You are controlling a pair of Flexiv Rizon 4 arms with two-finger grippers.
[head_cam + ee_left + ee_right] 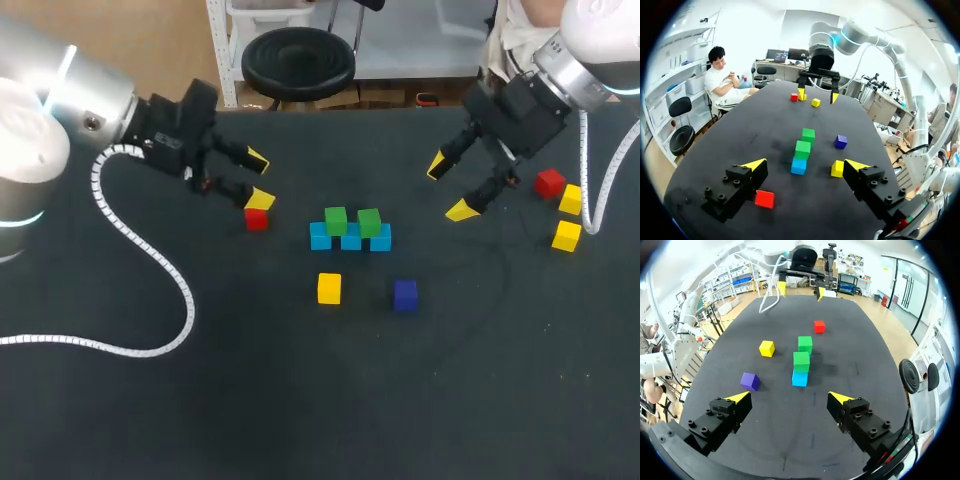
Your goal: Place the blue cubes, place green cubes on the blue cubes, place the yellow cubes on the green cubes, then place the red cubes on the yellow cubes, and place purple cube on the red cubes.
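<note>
Half-built cube stack on a dark table [300,400], both grippers empty.

Three blue cubes [350,240] sit in a row mid-table with two green cubes [336,220] on top, so those layers look done. The rest lies loose: a yellow cube [329,288] and the purple cube [405,294] just in front, a red cube [257,219] beside the left gripper [259,180], and a second red cube [548,183] and two more yellow cubes [571,199] near the right gripper [450,188]. Both grippers hang spread wide, holding nothing.
</note>
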